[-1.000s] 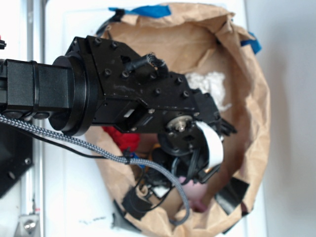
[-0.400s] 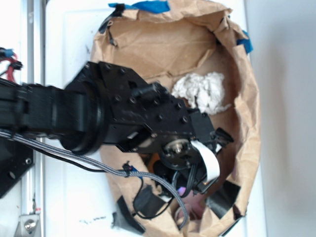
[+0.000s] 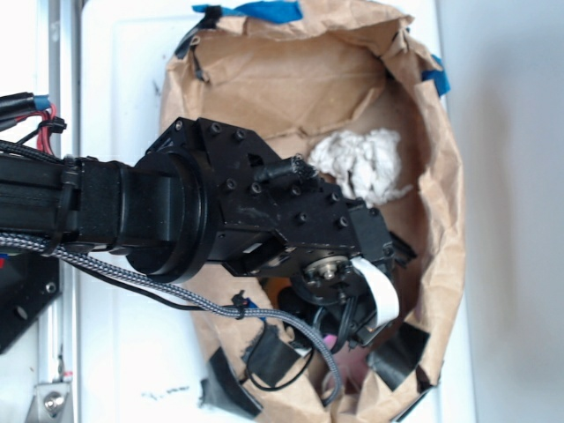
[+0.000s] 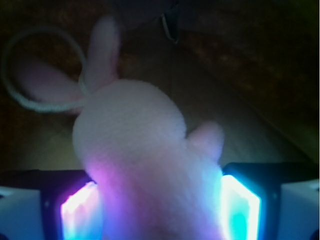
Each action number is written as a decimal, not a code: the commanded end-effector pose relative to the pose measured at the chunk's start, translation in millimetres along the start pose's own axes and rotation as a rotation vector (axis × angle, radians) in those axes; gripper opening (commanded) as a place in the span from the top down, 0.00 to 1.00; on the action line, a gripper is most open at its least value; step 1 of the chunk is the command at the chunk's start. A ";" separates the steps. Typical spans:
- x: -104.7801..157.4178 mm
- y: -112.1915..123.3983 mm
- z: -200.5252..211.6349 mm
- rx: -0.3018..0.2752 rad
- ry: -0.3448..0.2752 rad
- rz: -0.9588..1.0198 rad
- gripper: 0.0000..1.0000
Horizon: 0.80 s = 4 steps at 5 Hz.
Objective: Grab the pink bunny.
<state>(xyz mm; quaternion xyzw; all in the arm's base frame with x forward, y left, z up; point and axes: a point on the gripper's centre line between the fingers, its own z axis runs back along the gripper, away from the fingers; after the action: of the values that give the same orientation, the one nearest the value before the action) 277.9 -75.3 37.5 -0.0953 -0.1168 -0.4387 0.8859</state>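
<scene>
The pink bunny (image 4: 135, 150) fills the wrist view: pale plush head, two ears pointing up left, one stubby limb at the right. Its body lies between my gripper's (image 4: 157, 200) two glowing pads, one pad (image 4: 80, 210) at its left flank and the other close against its right. The jaws stand wide, and the plush between them does not look squeezed. From outside, the gripper (image 3: 345, 339) is down in the brown paper bag (image 3: 291, 79) near its lower end. Only a pink patch of the bunny (image 3: 357, 368) shows under the arm.
A white crumpled paper wad (image 3: 361, 163) lies in the bag above the gripper. Black tape pieces (image 3: 397, 352) and blue tape (image 3: 256, 11) hold the bag's rim. A thin white cord loop (image 4: 30, 97) lies around one bunny ear. The bag walls stand close around the gripper.
The arm has sunk lower into the bag. It now covers the red thing that showed beside it a second ago.
</scene>
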 end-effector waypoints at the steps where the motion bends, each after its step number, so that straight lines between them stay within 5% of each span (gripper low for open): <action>1: 8.5 15.0 27.4 0.028 -0.064 0.059 1.00; 2: 7.3 21.9 64.9 0.097 -0.125 0.091 1.00; 3: 1.3 24.1 91.7 0.101 -0.144 0.101 1.00; 4: -5.0 21.1 103.9 0.118 -0.115 0.110 1.00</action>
<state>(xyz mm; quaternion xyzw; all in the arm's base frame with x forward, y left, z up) 268.5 -28.5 112.4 -0.0938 -0.1511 -0.3810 0.9073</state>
